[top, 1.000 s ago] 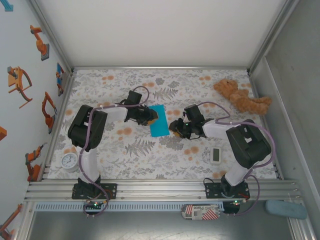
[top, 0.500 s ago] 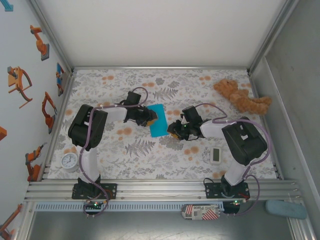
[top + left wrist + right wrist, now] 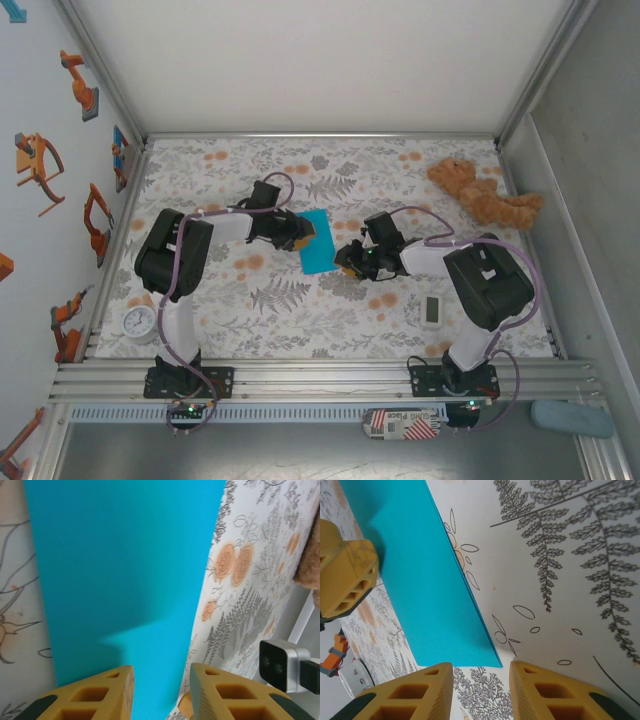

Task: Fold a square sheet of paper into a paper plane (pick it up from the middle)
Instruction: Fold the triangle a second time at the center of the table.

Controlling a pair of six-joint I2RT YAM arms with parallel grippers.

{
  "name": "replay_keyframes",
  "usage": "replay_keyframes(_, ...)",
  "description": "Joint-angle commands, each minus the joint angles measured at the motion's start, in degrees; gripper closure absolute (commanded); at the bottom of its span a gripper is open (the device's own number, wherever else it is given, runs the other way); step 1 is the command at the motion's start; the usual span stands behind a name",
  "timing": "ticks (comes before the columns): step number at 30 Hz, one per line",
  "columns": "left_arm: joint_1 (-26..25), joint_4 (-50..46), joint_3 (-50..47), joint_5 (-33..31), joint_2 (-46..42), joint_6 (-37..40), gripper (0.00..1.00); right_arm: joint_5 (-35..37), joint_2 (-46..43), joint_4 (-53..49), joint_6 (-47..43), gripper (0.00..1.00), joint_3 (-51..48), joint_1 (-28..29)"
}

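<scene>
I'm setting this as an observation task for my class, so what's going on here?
A robot is working on a blue sheet of paper lying flat on the flowered table. It looks like a narrow rectangle, seemingly folded once. The left fingers are spread over its left side, and the right fingers, also spread, hover by its near right corner. Neither pair grips it.

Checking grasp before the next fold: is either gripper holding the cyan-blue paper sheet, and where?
Nothing is held. The cyan-blue paper sheet lies flat; the left gripper and right gripper stand open at its edges.
</scene>
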Motion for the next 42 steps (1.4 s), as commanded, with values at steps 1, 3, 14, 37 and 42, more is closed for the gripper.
replay_keyframes(1, 0.60, -2.27, 2.29, -0.76, -0.98, 0.78, 0.64, 0.82, 0.39, 0.09, -0.02, 0.66, 1.01, 0.57)
replay_keyframes(3, 1.01, -2.73, 2.45, -1.50, -0.18, 0.97, 0.64, 0.51, 0.69, 0.55, 0.07, 0.66, 0.95, 0.57)
replay_keyframes(14, 1.51, -6.89, 4.03, -4.07, 4.79, 0.80, 0.64, 0.06, 0.84, 1.39, 0.26, 0.67, 0.73, 0.57)
replay_keyframes(37, 1.64, -6.63, 2.54, -3.61, 5.61, -0.46, 0.64, -1.39, 1.61, 4.16, 0.70, 0.73, 1.46, 0.57)
replay_keyframes(42, 1.67, -6.70, 2.45, -3.47, 5.61, -0.43, 0.65, -1.54, 1.66, 5.79, 1.36, 0.75, 1.10, 0.53)
